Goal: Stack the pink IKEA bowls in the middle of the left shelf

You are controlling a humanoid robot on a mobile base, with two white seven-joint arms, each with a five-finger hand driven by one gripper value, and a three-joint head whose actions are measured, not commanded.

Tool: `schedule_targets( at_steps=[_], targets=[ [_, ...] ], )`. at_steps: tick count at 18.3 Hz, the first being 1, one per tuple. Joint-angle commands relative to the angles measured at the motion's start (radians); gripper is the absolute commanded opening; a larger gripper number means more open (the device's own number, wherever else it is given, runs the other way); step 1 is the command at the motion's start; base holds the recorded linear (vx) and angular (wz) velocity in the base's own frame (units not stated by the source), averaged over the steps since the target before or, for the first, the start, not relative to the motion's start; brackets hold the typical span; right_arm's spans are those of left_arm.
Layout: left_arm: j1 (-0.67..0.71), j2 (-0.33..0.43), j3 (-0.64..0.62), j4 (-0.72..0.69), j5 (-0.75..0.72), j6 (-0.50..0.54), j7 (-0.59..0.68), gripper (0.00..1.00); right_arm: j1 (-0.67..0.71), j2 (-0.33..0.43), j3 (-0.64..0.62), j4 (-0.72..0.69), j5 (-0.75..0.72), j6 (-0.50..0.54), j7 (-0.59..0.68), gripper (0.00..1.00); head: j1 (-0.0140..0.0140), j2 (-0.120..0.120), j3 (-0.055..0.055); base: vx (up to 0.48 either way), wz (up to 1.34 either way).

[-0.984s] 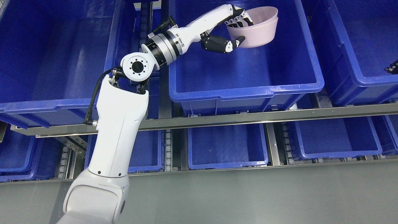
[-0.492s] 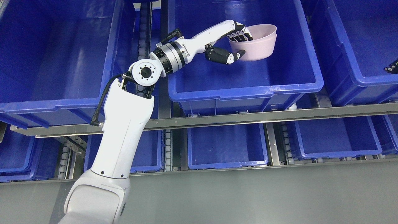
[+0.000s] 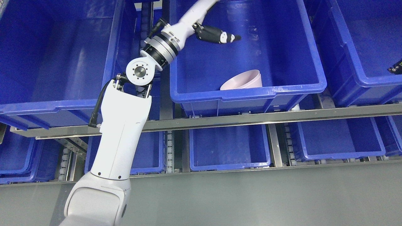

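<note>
Blue bins on steel shelf rails fill view, two tiers. Left hand (image 3: 216, 34) raised over middle bin (image 3: 248, 91), mostly cut off by top edge; only thumb visible, so finger state cannot be told — holds nothing seen. Pink bowls (image 3: 243, 81), apparently two nested, lie tipped on side against bin's near wall, mouth toward upper left, well apart from hand. Judgement: stack inside target bin but not upright — likely needs righting. Right hand barely shows at right edge (image 3: 396, 67), resting.
</note>
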Motion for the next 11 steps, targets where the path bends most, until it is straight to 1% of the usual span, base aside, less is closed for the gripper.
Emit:
schedule_targets(
  at_steps=[1, 2, 4, 7, 11],
  targets=[
    [0.056, 0.018, 0.127, -0.099, 0.235, -0.073, 0.334, 1.00, 0.000, -0.017, -0.005, -0.017, -0.002, 0.001, 0.001, 1.00, 0.0000, 0.000, 0.000, 0.000, 0.00],
    [0.082, 0.018, 0.125, -0.151, 0.243, -0.035, 0.335, 1.00, 0.000, -0.017, -0.005, -0.017, -0.002, 0.001, 0.001, 1.00, 0.0000, 0.000, 0.000, 0.000, 0.00],
    [0.093, 0.018, 0.127, -0.188, 0.251, 0.010, 0.337, 1.00, 0.000, -0.017, -0.005, -0.017, -0.002, 0.001, 0.001, 1.00, 0.0000, 0.000, 0.000, 0.000, 0.00],
    [0.149, 0.018, 0.141, -0.254, 0.251, 0.074, 0.340, 1.00, 0.000, -0.017, -0.005, -0.017, -0.002, 0.001, 0.001, 1.00, 0.0000, 0.000, 0.000, 0.000, 0.00],
    [0.227, 0.018, 0.127, -0.312, 0.251, 0.081, 0.338, 1.00, 0.000, -0.017, -0.005, -0.017, -0.002, 0.001, 0.001, 1.00, 0.0000, 0.000, 0.000, -0.027, 0.00]
  ],
)
